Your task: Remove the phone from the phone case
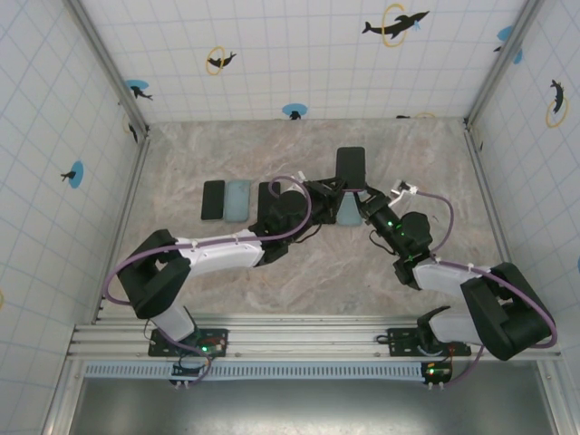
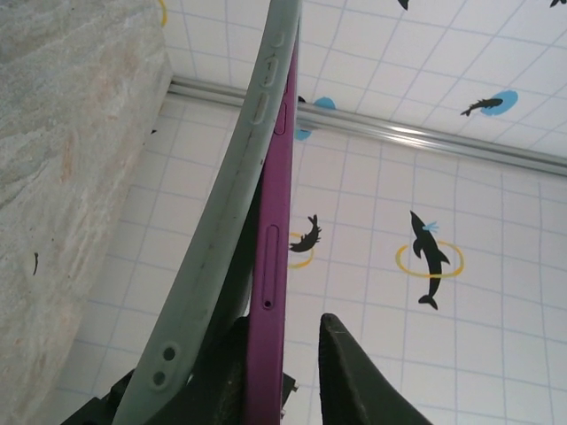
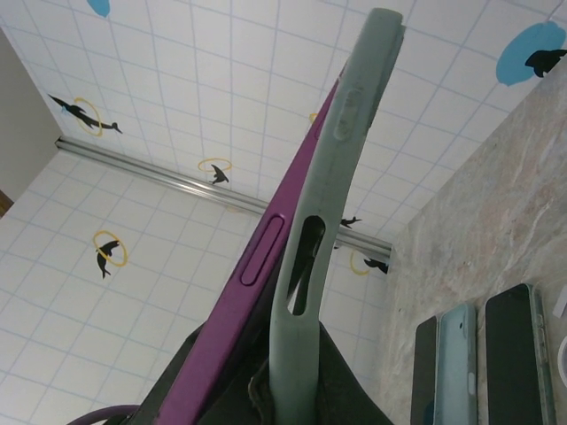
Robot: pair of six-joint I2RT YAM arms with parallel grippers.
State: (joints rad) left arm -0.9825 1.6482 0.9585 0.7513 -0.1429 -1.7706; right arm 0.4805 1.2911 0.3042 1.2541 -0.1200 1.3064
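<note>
On the marble table (image 1: 181,281) my two arms meet near the middle, a little toward 12 o'clock. My left gripper (image 1: 319,194) comes in from 8 o'clock and my right gripper (image 1: 370,205) from 4 o'clock.

Between them the grey-green case (image 2: 226,230) is held up off the table. It bows away from the purple phone (image 2: 270,266) along one long edge.

My right gripper is clamped on the near end of the case, and the phone lies just against it at 9 o'clock in the right wrist view. Only the phone passes between my left fingers (image 2: 350,372). This finger looks just apart from the phone, so I cannot tell if that gripper is holding.

At 9 o'clock from the grippers a black phone (image 1: 213,199), a pale blue phone (image 1: 237,199) and a dark phone (image 1: 269,195) lie flat in a row.
</note>
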